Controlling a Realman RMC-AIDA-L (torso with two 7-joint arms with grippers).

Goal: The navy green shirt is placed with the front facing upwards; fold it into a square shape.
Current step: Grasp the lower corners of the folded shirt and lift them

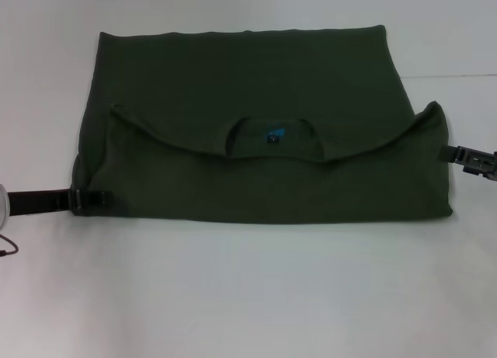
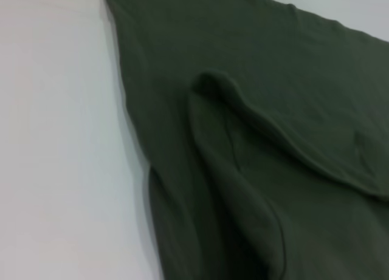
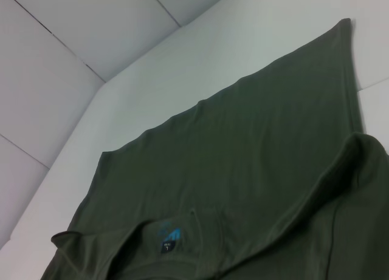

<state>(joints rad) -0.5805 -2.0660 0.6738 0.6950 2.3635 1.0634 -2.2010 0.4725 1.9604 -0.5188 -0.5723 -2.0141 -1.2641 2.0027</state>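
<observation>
Olive-green cotton fills the middle of the white table: the navy green shirt lies spread flat, with its near part doubled back over the body so that the ribbed crew neck opens toward the far edge. Inside the neck I see the small dark label with blue print, and my right wrist view shows that same label just beside the collar rim. The folded layer ends in a curved, sagging edge that runs from one side of the shirt to the other, higher at both ends and lower in the middle.

My left gripper sits at the shirt's near left corner, low on the table, its dark fingers reaching into the fold; I cannot tell whether they pinch the cloth. My right gripper is at the right end of the folded edge, touching or just beside the raised corner of fabric, and again I cannot tell how its fingers stand. From my left wrist view the doubled cloth forms a soft raised ridge over the flat layer.
</observation>
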